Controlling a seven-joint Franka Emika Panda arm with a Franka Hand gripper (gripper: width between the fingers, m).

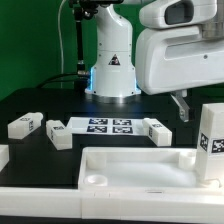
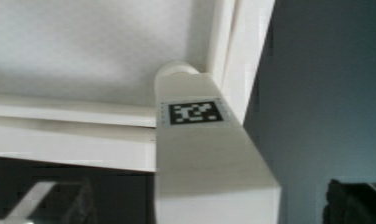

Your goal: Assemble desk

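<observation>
— Was anything sitting in a container?

— The closest thing to one was the desk's tabletop (image 1: 130, 172), a white slab with a raised rim. It lay on the black table (image 1: 40, 105), across the lower part of the exterior view. A socket (image 1: 100, 178) showed in its corner toward the lower left of the frame. One leg (image 1: 212, 140) stood upright at the slab's far end, at the exterior view's lower right. Whether it sat in a socket, I couldn't tell.

— How did that leg look?

— White and square in section, with a black-and-white tag (image 2: 197, 112) near its end. In the wrist view it stood against the tabletop's rim.

— And the end effector?

— The end effector (image 2: 199, 198) was wide, with a finger (image 2: 39, 202) on each side of the leg. A gap showed on both sides, so it wasn't touching.

— The other parts?

— Loose legs (image 1: 25, 125) lay flat on the table on either side of the marker board (image 1: 108, 126), in the middle of the frame.
</observation>
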